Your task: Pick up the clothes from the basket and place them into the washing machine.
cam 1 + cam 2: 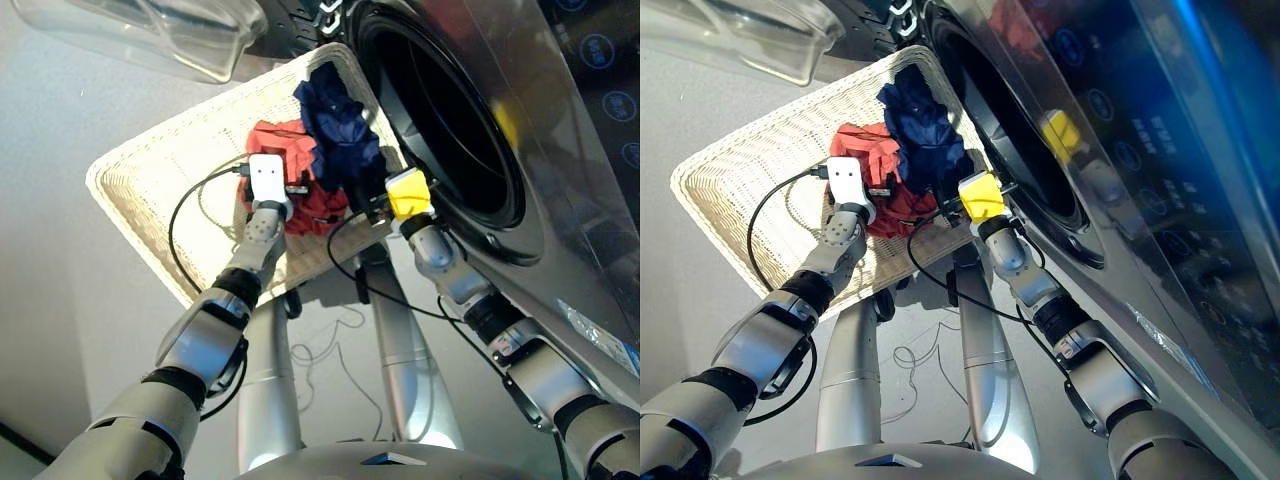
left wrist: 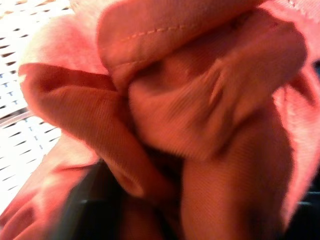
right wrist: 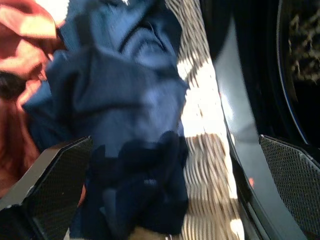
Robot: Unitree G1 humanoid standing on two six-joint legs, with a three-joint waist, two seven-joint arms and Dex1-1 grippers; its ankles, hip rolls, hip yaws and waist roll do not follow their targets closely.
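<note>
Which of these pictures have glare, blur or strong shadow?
Right eye view: blue glare streaks the washing machine front. Left wrist view: the red-orange garment fills the frame, soft and blurred. Right wrist view: sunlit basket weave is washed out beside the navy blue garment.

Left jaws hidden by red-orange garment [image 2: 190,125]

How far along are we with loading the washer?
Done: nothing visibly loaded; the washing machine drum looks dark. In hand: left gripper is buried in the red-orange garment; right gripper is open beside the navy garment. Left: both remain in the basket.
</note>
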